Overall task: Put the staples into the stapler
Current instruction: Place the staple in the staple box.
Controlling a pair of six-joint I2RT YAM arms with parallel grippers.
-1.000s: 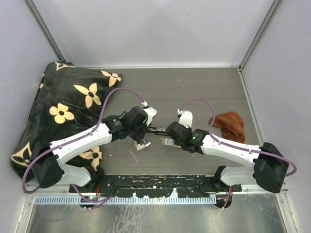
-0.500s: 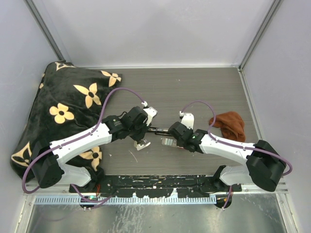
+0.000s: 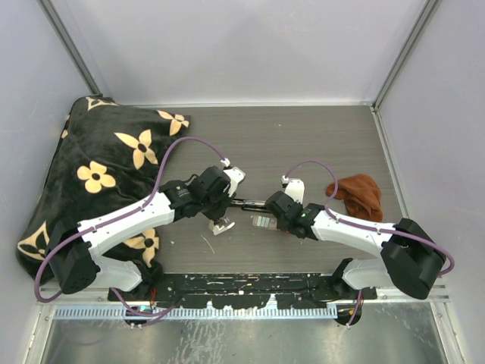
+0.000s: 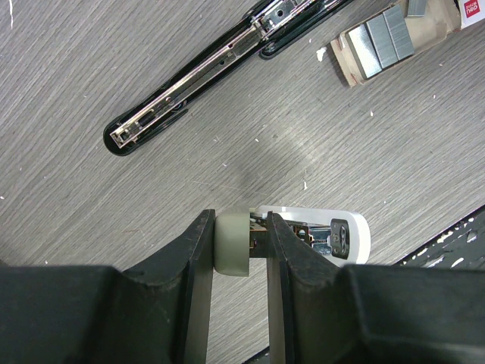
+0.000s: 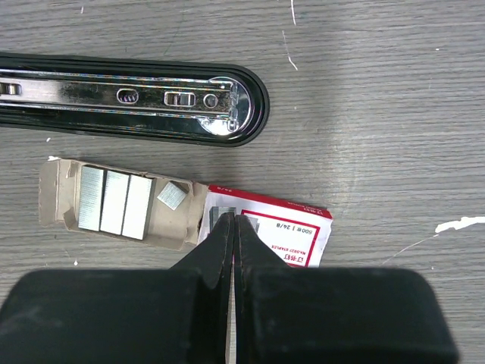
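In the middle of the surface (image 5: pixel 394 91), the staples (image 5: pixel 114 201) lie as three silvery strips side by side in a torn cardboard tray (image 5: pixel 57 189), with a short loose bit beside them. The tray touches a little red-and-white box (image 5: pixel 292 231) on one side. Just beyond it the stapler (image 5: pixel 151 98) lies swung open, its chrome channel facing up. The right pincer (image 5: pixel 231 224) hangs over the edge of the box, pressed together with nothing I can see between its tips (so no strip is picked up yet). The left pincer (image 4: pixel 241 227) is pinching the rounded end of a cream-green and white oblong (image 4: pixel 231 254), near the stapler but apart from it.

As I judge it, the step in hand is fetching a strip. To do it well, the right pincer should spread, shift from the box to the tray, and take one strip by its long sides, level and gently enough not to snap it. Then the strip wants lowering legs-down, in line with the channel rather than across it. The stapler looks free to slide, so a nudge could spoil the aim.
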